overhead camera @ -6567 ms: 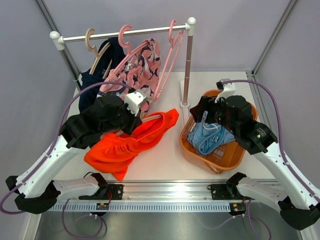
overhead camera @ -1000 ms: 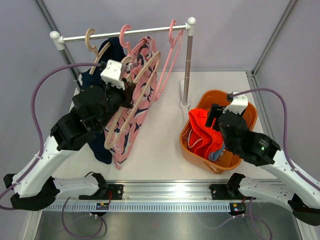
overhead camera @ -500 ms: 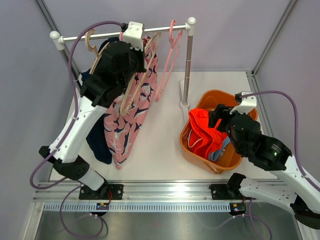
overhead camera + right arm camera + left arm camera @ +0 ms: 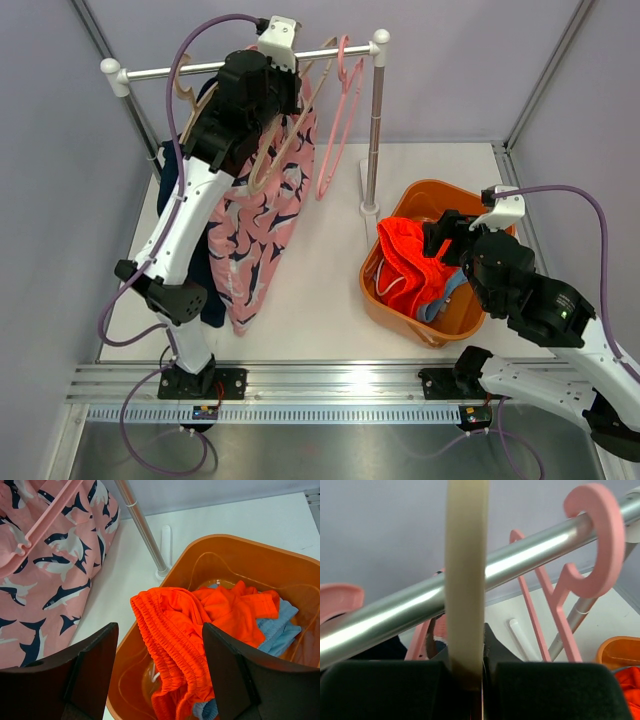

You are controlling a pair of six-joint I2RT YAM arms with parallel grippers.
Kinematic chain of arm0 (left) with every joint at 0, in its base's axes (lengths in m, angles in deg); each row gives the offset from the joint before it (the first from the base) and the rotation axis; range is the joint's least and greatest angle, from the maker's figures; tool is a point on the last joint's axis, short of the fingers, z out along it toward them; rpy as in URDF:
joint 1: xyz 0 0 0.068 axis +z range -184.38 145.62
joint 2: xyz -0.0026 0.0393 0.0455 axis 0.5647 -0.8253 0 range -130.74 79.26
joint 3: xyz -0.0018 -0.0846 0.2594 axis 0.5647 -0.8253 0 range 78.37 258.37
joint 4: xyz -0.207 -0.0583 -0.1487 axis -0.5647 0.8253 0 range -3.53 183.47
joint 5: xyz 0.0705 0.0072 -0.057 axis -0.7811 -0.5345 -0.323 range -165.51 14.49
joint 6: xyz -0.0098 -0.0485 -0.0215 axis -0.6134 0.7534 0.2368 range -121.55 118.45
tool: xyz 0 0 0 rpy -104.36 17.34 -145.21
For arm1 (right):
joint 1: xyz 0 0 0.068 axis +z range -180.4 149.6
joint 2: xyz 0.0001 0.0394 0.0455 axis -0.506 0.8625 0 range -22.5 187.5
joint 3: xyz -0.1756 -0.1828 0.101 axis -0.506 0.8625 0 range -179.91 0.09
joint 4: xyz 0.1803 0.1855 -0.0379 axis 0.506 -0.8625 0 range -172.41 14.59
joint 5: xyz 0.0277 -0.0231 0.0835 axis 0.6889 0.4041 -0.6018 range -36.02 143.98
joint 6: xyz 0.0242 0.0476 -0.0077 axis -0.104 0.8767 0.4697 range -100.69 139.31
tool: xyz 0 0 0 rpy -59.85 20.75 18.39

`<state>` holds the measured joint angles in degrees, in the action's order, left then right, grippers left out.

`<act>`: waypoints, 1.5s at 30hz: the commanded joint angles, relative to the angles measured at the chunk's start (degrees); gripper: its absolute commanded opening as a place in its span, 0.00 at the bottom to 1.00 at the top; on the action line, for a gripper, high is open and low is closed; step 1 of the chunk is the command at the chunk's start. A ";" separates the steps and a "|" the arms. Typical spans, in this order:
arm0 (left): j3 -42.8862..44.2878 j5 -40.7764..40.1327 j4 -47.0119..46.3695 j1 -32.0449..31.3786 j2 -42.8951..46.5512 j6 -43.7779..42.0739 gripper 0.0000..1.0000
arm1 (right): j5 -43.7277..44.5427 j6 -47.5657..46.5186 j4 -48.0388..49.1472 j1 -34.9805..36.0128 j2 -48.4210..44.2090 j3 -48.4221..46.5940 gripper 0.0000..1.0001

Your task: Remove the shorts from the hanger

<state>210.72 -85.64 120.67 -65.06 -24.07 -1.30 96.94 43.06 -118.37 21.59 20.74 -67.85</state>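
1. We judge the task about half done. The orange shorts and the light blue shorts lie in the basket, orange on top. The pink shorts and the navy shorts hang at the rail.
2. The left pincer is up at the rail, pressed together on a bare cream hanger. The hanger's hook crosses in front of the bar. We cannot tell whether it already rests on it.
3. We take the step in hand to be parking this empty hanger on the rail, just beside the empty pink hanger.
4. The right pincer hovers over the basket with its jaws spread and nothing between them.
5. Next, we think the left pincer must seat the hook over the bar before it lets go, or the hanger could drop to the surface.
6. After that, the move calls for a grip on the pink shorts, the nearer pair. The soft cloth will likely sag and drag, so the hanger wants steadying while the shorts are pulled free.
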 commanded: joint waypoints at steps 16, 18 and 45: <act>0.80 7.14 -6.68 0.35 -6.09 3.88 0.00 | 0.72 0.07 -1.16 -0.39 -1.05 -1.58 0.77; 0.71 7.49 -6.60 0.27 -6.27 4.05 0.00 | 0.81 0.16 -1.60 -0.39 -1.32 -1.40 0.77; -15.44 3.98 -10.55 -5.01 14.27 -1.22 0.85 | 0.99 1.30 -2.92 -0.39 -1.50 -0.70 0.83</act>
<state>197.44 -79.20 113.24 -69.19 -15.55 -1.16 96.92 43.63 -121.85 21.59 19.43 -67.83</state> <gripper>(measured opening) 0.747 0.815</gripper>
